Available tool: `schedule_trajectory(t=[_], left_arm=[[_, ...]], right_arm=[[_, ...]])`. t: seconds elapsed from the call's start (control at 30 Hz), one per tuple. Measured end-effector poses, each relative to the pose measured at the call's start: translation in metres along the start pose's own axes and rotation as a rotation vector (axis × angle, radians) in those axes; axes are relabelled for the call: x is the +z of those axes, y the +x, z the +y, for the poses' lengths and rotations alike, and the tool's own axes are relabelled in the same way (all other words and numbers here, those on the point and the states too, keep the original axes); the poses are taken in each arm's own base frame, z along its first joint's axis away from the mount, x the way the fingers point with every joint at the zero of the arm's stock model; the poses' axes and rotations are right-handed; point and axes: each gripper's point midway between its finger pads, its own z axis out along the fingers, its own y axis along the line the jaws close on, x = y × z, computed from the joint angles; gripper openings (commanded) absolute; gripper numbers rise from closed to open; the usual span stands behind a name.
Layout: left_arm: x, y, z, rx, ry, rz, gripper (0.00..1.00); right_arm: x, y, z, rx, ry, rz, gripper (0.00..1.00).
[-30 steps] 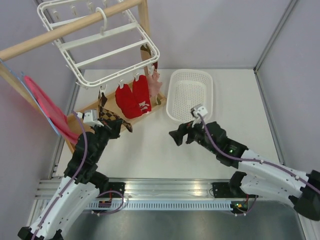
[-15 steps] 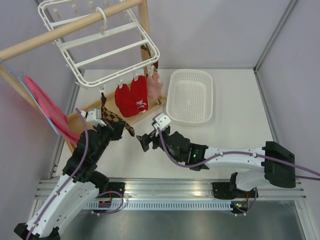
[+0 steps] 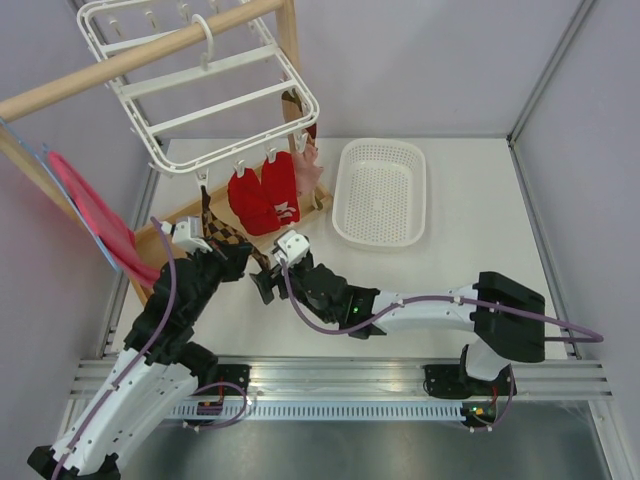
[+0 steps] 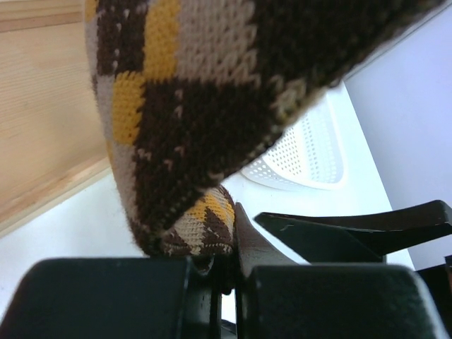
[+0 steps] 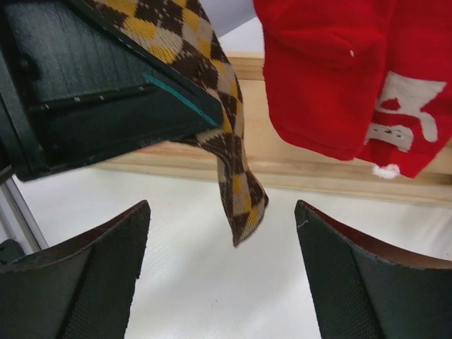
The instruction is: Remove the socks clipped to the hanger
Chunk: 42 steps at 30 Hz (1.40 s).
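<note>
Right gripper (image 3: 262, 287) closer; at least five socks (image 3: 265, 195)

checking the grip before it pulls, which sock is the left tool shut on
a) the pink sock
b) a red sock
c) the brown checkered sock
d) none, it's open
c, the left tool is pinched shut on the lower end of the brown checkered sock, while the red socks hang clear of it.
</note>
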Motion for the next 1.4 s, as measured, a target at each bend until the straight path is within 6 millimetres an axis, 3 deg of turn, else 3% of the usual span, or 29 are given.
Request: schedule_trajectory(t=[0.13, 0.2, 0.4, 0.43, 0.47, 0.5, 0.53, 0.63, 0.73, 0.8, 0.83, 0.9, 1.2, 1.4], left_arm=[[0.0, 0.003, -0.003, -0.012, 0.013, 0.015, 0.02], [0.0, 0.004, -0.005, -0.017, 0.021, 0.021, 0.02], [-0.004, 0.004, -0.009, -0.024, 0.041, 0.026, 0.02], [-0.005, 0.004, -0.009, -0.024, 0.043, 0.027, 0.02], [-0.005, 0.004, -0.009, -0.024, 0.044, 0.028, 0.02], [-0.005, 0.004, -0.01, -0.024, 0.047, 0.029, 0.02], [-0.006, 0.003, -0.011, -0.024, 0.05, 0.03, 0.02], [-0.006, 0.004, -0.012, -0.024, 0.054, 0.034, 0.03], [-0.007, 0.004, -0.011, -0.022, 0.053, 0.038, 0.35], [-0.009, 0.002, -0.01, -0.019, 0.04, 0.039, 0.7], [-0.011, 0.0, -0.01, -0.016, 0.036, 0.035, 0.95], [-0.017, -0.009, -0.007, -0.012, 0.016, 0.008, 1.0], [-0.047, -0.062, -0.028, 0.036, 0.055, -0.126, 1.0], [-0.043, -0.082, -0.031, 0.138, 0.017, -0.145, 1.0]], right_arm=[[0.015, 0.001, 0.012, -0.011, -0.024, 0.001, 0.77], [0.022, 0.002, 0.017, -0.018, -0.034, 0.002, 0.64], [0.03, 0.013, 0.019, -0.037, -0.034, 0.019, 0.49], [0.03, 0.015, 0.019, -0.04, -0.032, 0.023, 0.44], [0.031, 0.016, 0.019, -0.043, -0.031, 0.026, 0.21], [0.031, 0.018, 0.018, -0.056, -0.03, 0.029, 0.04], [0.031, 0.018, 0.017, -0.058, -0.027, 0.029, 0.01], [0.031, 0.018, 0.015, -0.053, -0.011, 0.028, 0.01], [0.031, 0.019, 0.012, -0.056, 0.002, 0.029, 0.01], [0.031, 0.019, 0.011, -0.057, 0.01, 0.032, 0.01], [0.031, 0.02, 0.01, -0.058, 0.016, 0.033, 0.01], [0.029, 0.02, 0.006, -0.055, 0.032, 0.037, 0.01], [0.022, 0.016, 0.004, -0.041, 0.031, 0.041, 0.01], [0.017, 0.023, 0.005, -0.044, 0.017, 0.064, 0.01]])
